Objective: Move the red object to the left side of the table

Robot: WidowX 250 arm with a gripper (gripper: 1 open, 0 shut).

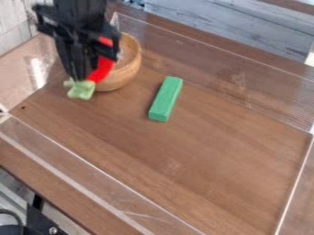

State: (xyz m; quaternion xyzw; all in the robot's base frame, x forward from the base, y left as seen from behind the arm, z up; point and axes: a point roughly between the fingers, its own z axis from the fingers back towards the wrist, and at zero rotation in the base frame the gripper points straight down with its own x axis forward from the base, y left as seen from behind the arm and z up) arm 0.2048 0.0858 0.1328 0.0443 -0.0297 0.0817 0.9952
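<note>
The red object (pixel 103 70), a small red toy fruit with a light-green leafy tuft (pixel 81 90) hanging below it, is clamped between the fingers of my black gripper (pixel 88 75). The gripper points down and is shut on it, just above the left part of the brown wood-grain table (pixel 185 156). Gripper and fruit sit in front of the wooden bowl's left half and hide part of it. Motion blur softens the fingers.
A wooden bowl (pixel 127 57) stands at the back left, right behind the gripper. A green rectangular block (pixel 166 97) lies near the table's middle. A clear raised rim (pixel 50 151) runs along the table's edges.
</note>
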